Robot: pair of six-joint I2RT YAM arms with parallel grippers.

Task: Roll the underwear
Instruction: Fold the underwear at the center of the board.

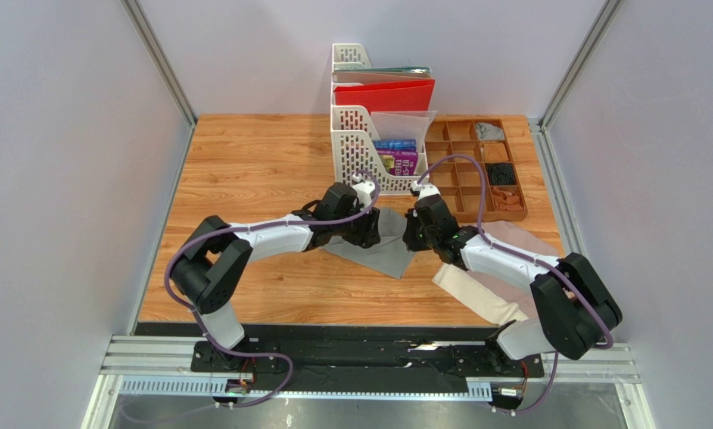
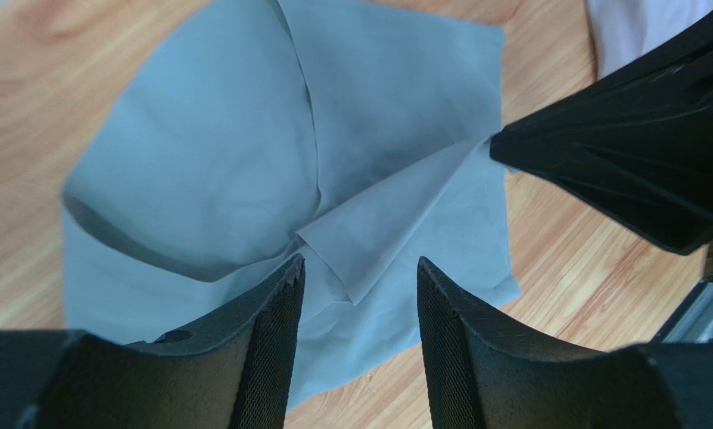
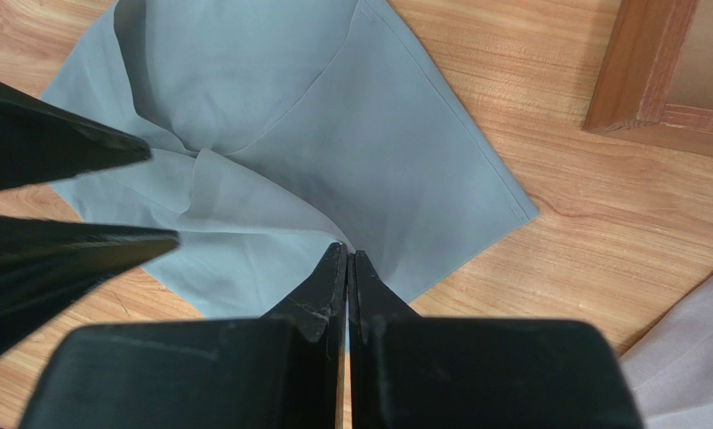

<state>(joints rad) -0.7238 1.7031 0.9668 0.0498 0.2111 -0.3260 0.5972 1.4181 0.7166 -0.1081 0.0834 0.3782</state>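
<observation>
The grey underwear is spread in the middle of the wooden table, and the pinkish-beige underwear is laid just to its right, partly hidden under the right arm. A fold of the grey cloth is pinched by the right gripper, its fingers pressed tight together. The left gripper is held half open over another fold, a finger on each side.

we log one wooden table: grey underwear mid-table; beige underwear near right edge; file racks at far edge; compartment tray at far right corner.
</observation>
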